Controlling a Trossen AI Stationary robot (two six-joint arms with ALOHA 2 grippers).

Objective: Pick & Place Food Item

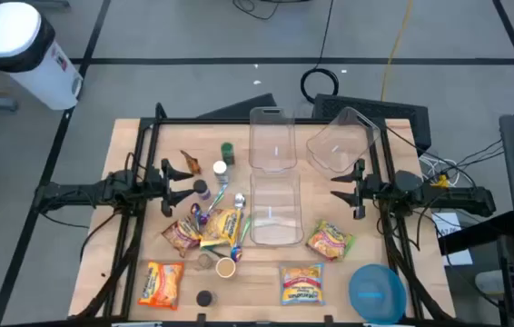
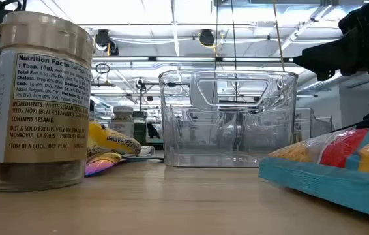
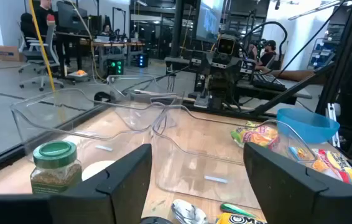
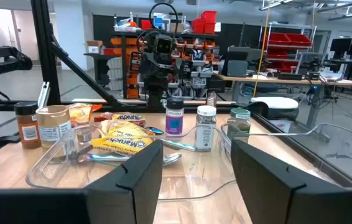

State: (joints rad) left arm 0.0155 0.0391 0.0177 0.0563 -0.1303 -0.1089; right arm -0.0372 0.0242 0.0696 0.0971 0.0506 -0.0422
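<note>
From above, the left gripper [image 1: 182,181] hangs over the table's left side with fingers spread and nothing between them, and the right gripper [image 1: 339,188] waits on the right, fingers also parted and empty. Between them sit clear plastic bins [image 1: 275,207], hard to separate from each other because they are see-through. The food lies loose: a yellow noodle packet [image 1: 221,227] in the heap just beside the left gripper, more packets [image 1: 331,240] along the near edge, and a blue bowl [image 1: 377,292] at the near right corner. Down at table height, a spice jar [image 2: 39,104] fills the left of the picture, its whole lid in view, and a packet [image 2: 338,163] blocks the right; one clear bin [image 2: 229,119] stands between, and a dark arm [image 2: 354,42] shows only in part. Left wrist: a green-lidded jar [image 3: 55,168], with the noodle packet [image 3: 241,218] mostly hidden by the fingers. Right wrist: jars [image 4: 206,127] stand in a row beyond the bin wall, their labels unreadable.
</note>
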